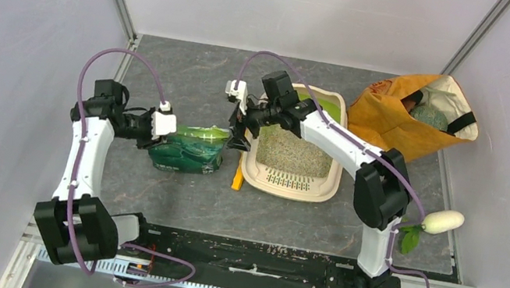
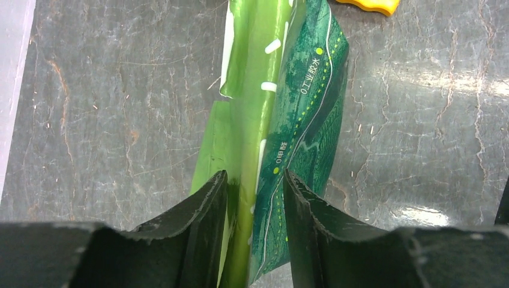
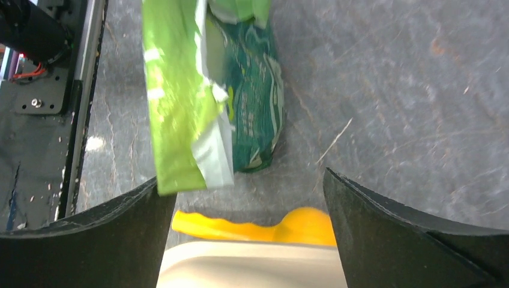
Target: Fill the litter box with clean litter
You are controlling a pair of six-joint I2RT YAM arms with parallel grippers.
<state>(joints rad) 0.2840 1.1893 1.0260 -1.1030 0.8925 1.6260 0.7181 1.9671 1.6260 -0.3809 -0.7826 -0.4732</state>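
Observation:
The litter box (image 1: 328,191) sits at the table's middle, beige-rimmed with lime green at its far end. Pale sandy clean litter (image 1: 294,151) covers its floor. A green printed bag (image 1: 191,150) lies to its left. My left gripper (image 1: 159,141) is at the bag's left end. In the left wrist view the gripper (image 2: 255,177) stands open, its fingers parted with the bag's (image 2: 300,108) folded edge between them. My right gripper (image 1: 239,135) hovers at the box's left rim. It (image 3: 243,180) is wide open and holds nothing, with the beige rim (image 3: 252,264) below it and the bag (image 3: 180,90) beyond.
An orange scoop (image 1: 237,179) lies on the table between bag and box, also in the right wrist view as the scoop (image 3: 240,228). An orange fabric bag (image 1: 390,120) sits at the back right. A white radish toy (image 1: 444,222) lies by the right edge.

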